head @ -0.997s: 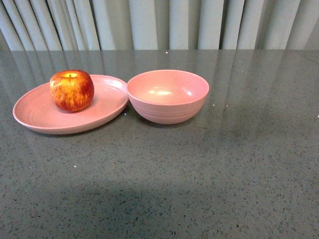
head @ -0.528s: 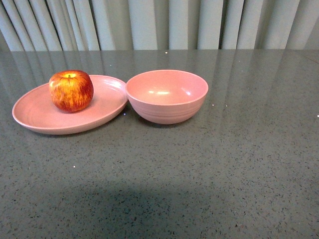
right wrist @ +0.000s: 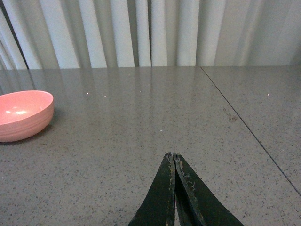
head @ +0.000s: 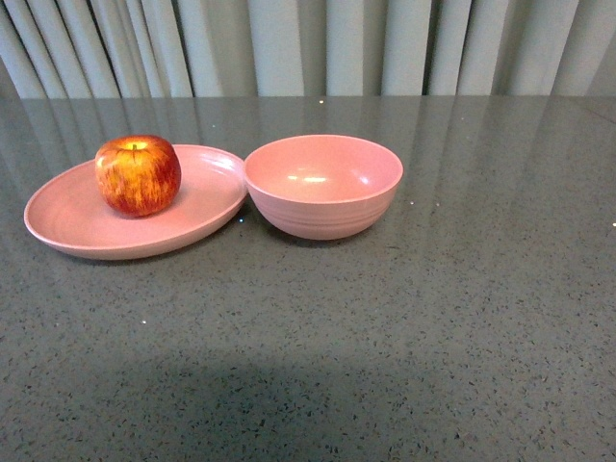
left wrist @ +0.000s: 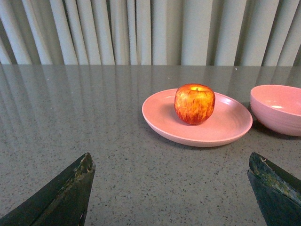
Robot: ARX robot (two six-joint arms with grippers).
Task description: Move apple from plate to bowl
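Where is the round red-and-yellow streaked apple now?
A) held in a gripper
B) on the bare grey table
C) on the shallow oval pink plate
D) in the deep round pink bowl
C: the round red-and-yellow apple sits on the shallow oval pink plate, and the deep round pink bowl beside it is empty.

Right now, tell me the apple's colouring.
Apple: red, yellow-orange streaks; best in left wrist view.

The red apple (head: 138, 174) sits upright (stem dimple up) on the pink plate (head: 77, 226), beside the empty bowl (head: 323, 186).
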